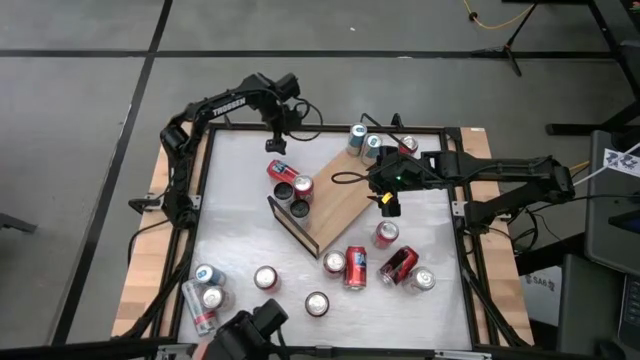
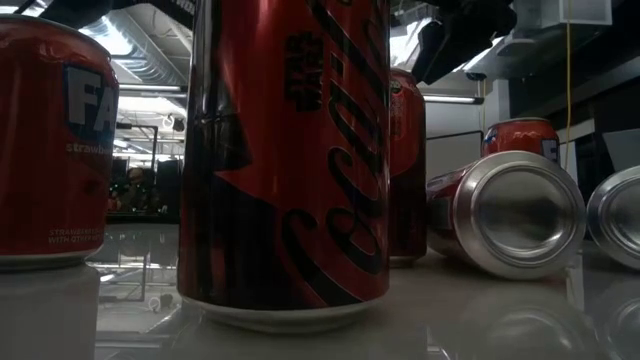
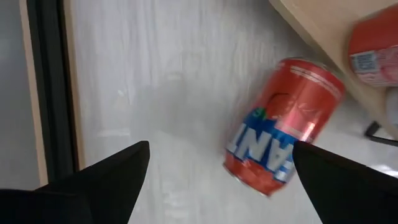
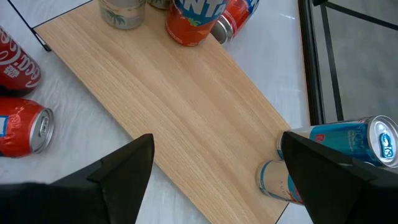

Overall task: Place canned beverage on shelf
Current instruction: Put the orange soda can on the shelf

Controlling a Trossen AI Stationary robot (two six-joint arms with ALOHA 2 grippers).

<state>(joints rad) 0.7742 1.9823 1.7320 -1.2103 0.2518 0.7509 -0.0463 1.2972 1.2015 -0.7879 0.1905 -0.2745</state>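
Left pincer (image 1: pixel 277 147) spread wide, empty, poised above a red Fanta can (image 3: pixel 283 127) lying on its side on the white surface (image 1: pixel 235 215), just beside the shelf (image 1: pixel 335 195). Right pincer (image 1: pixel 388 205) also apart, empty, over the shelf's bare wood. Shelf set askew mid-surface, three cans (image 1: pixel 301 197) upright at one end. Blue cans (image 1: pixel 364 140) on its far end. More cans (image 1: pixel 357 267) scattered nearer the front edge.

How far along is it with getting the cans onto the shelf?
Early. Five cans stand on the shelf. Neither gripper holds anything: the left gripper is open over a lying Fanta can, the right gripper open above the board. Many cans remain on the table.
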